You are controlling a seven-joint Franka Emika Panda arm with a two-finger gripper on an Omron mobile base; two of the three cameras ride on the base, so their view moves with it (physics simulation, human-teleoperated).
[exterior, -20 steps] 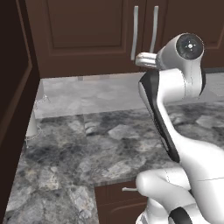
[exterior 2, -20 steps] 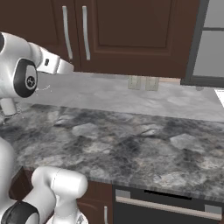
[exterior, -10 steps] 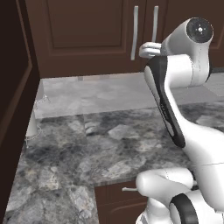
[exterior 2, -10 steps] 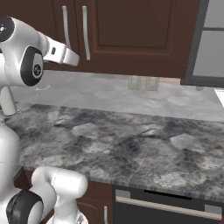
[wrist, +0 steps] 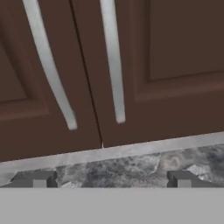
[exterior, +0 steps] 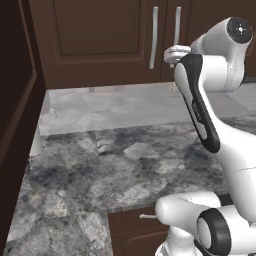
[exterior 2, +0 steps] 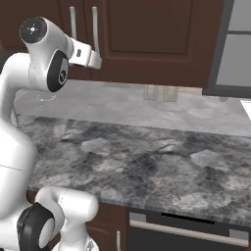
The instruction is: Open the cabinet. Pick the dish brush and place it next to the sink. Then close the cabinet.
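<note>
Above our wide-open two-finger gripper (wrist: 111, 179) hang the dark brown wooden cabinet's (wrist: 175, 65) vertical silver bar handles (wrist: 113, 61). Their lower ends sit above the fingertips (wrist: 183, 178), clear of them; we judge the reach goes upward.

Left base cam sits behind the white arm (exterior: 200, 107), looking fwd and down over the grey marble surface (exterior: 115, 170) at the dark brown wooden wall cabinet (exterior: 100, 40) w/ its two long silver bar handles (exterior: 154, 37). Right base cam does the same from the other side, so both share that surface, cabinet front and handles, plus the arm. Hand cam is way closer, facing the two cabinet doors head-on, handle ends mid-pic, a strip of surface below, jaws spread wide at the bottom.
</note>
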